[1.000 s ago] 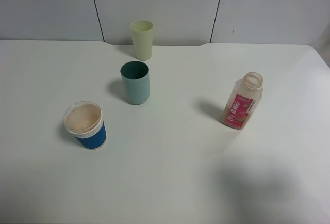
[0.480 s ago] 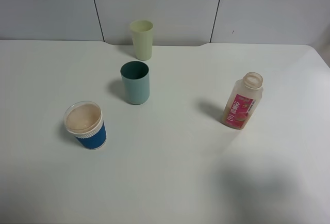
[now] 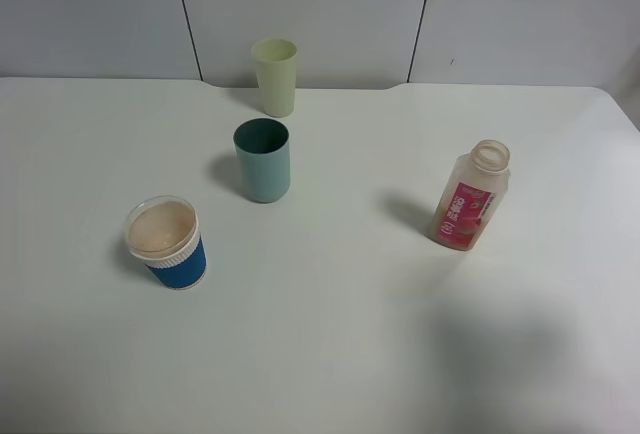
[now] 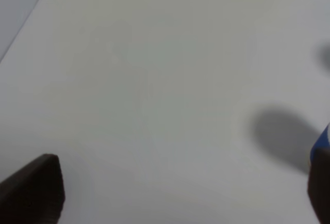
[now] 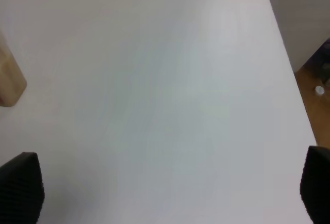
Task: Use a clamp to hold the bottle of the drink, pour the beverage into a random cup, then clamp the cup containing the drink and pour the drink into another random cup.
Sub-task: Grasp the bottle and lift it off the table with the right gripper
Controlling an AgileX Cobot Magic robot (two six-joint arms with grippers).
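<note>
Change: nothing has shifted in the last second. The three cups and the bottle stand where they stood, and neither arm has come into the high view.
Meaning for the task: it looks like a pause between steps, with no grasp begun.
Left gripper [image 4: 183, 185]: fingers [image 4: 32, 190] spread wide, holding nothing, above bare tabletop [image 3: 330, 334]. A blue sliver at the edge of its view is probably the blue cup.
Right gripper [image 5: 169, 182]: fingers [image 5: 20, 185] fully apart and empty, over the right side of the tabletop.
Bottle of the drink [image 3: 470, 199]: upright and uncapped at the right, well apart from every cup.
Blue-and-white cup [image 3: 168, 244]: near left, upright. It is tan inside, which suggests it already holds drink, though I cannot be sure.
Teal tumbler [image 3: 263, 161]: upright at centre, right of and farther back than the blue cup, and the likely target for a second pour.
Pale yellow-green tumbler [image 3: 275, 77]: just behind the teal one at the far edge, close enough to be knocked during a pour.
In the way: nothing lies between the blue cup and the teal tumbler.
</note>
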